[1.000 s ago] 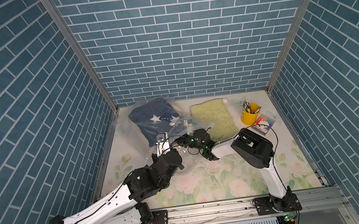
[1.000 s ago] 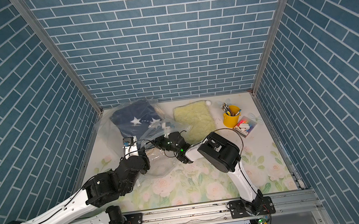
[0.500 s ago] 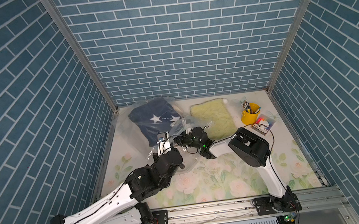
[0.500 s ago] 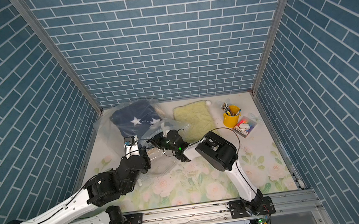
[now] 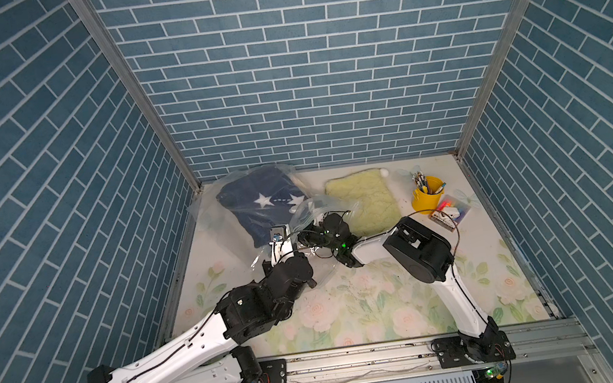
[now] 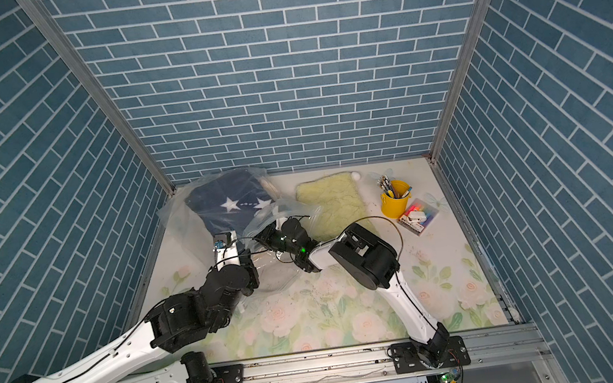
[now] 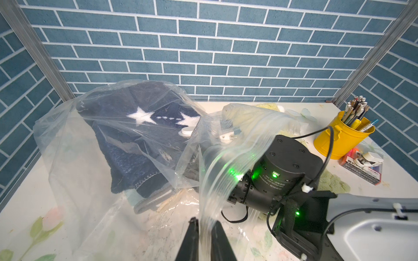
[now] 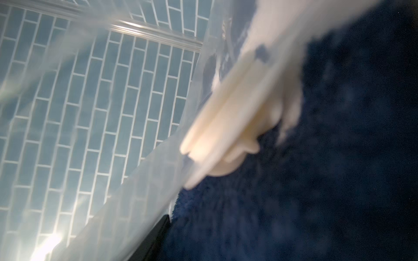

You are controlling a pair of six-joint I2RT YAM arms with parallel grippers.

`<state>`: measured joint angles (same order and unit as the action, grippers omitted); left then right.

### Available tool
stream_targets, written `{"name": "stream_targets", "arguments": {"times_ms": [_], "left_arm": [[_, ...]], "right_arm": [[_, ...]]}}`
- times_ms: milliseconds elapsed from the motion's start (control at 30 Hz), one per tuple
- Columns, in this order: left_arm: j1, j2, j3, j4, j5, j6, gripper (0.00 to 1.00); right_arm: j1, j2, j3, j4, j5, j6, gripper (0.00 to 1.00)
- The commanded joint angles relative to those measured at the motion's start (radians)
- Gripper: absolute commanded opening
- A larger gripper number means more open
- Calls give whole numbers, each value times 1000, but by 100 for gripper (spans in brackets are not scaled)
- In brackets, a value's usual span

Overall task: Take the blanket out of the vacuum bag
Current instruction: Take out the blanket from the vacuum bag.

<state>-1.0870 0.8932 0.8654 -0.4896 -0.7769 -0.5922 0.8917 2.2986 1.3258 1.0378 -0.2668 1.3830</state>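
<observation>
Left gripper [image 7: 203, 222] pinches the mouth edge of the large clear crinkly plastic vacuum bag [image 5: 216, 211], lying far-left on the bench [image 5: 391, 309], long axis back corner to centre, mouth nearward; how wide the right gripper [image 5: 302, 237] stands cannot be told.

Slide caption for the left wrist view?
Left gripper pinches the vacuum bag by its zip edge while the right arm reaches inside toward the navy star blanket.

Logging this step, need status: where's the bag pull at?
Left gripper shut on vacuum bag mouth. Right gripper inside bag, jaws unclear. Blanket not yet out. Valve cap near right gripper.
</observation>
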Motion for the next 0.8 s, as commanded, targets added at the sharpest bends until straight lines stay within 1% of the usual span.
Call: {"name": "stream_targets", "arguments": {"times_ms": [0,133,300,333,367,400,433,467,600,667,767], "left_arm": [[-2,6,1,12,1,11,15],[-2,6,0,13,-3,13,15],[-3,6,-8,25,0,14,13],[-2,6,-11,25,-1,13,11],[-2,6,-14,25,0,12,10],[-2,5,-16,25,-1,13,8],[-3,3,-19,23,-3,11,6],[-3,0,-23,22,-5,10,5],[-3,-7,-26,20,-9,9,2],[-2,-9,-26,20,-10,6,2],[-3,-8,-23,19,-11,7,1]], "right_arm": [[-11,32,34,-20,3,-2,63],[-9,37,53,-83,-4,-5,63],[-17,64,69,-63,11,3,63],[-18,64,69,-49,18,3,61],[-17,62,75,-50,17,-4,57],[-17,59,80,-50,14,-13,52],[-17,54,81,-47,14,-26,40],[-17,44,78,-43,15,-37,30],[-17,12,52,-8,20,-62,8],[-17,-6,46,-1,20,-76,1],[-17,-34,37,5,12,-89,0]]}}
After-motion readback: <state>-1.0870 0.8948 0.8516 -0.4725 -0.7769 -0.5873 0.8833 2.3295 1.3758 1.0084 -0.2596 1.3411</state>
